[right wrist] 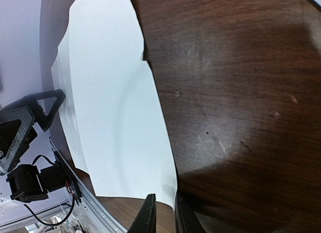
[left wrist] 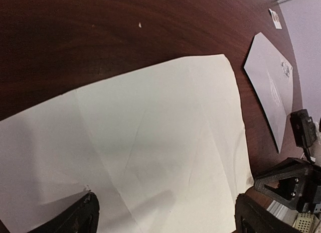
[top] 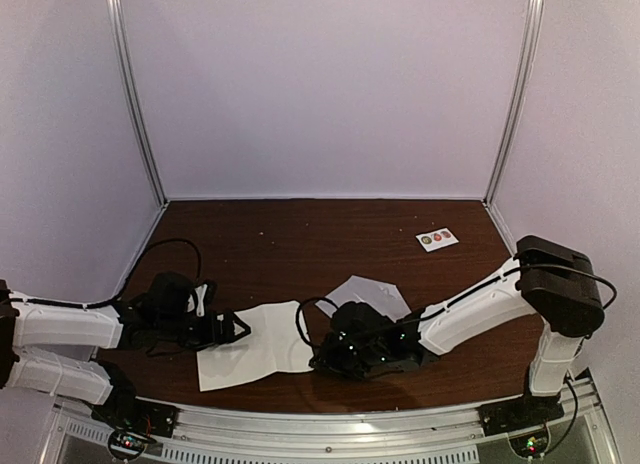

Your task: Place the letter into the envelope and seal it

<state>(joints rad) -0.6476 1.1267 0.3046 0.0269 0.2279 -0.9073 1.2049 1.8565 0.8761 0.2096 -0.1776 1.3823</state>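
The letter (top: 255,349), a plain white creased sheet, lies flat near the table's front edge, between the two grippers. My left gripper (top: 240,329) hovers over its left part, jaws wide open around bare paper (left wrist: 150,142), with nothing held (left wrist: 165,213). My right gripper (top: 318,359) is low at the sheet's right front corner. Its fingers (right wrist: 150,215) stand a narrow gap apart, and the corner of the letter (right wrist: 110,102) rests against the inner side of one. The pale grey envelope (top: 368,292) lies just behind the right gripper, also seen in the left wrist view (left wrist: 273,87).
A small white card of round stickers (top: 437,238) lies at the back right of the dark wooden table (top: 300,234). Pale walls with metal posts close off the back and sides. A metal rail runs along the near edge (top: 330,419).
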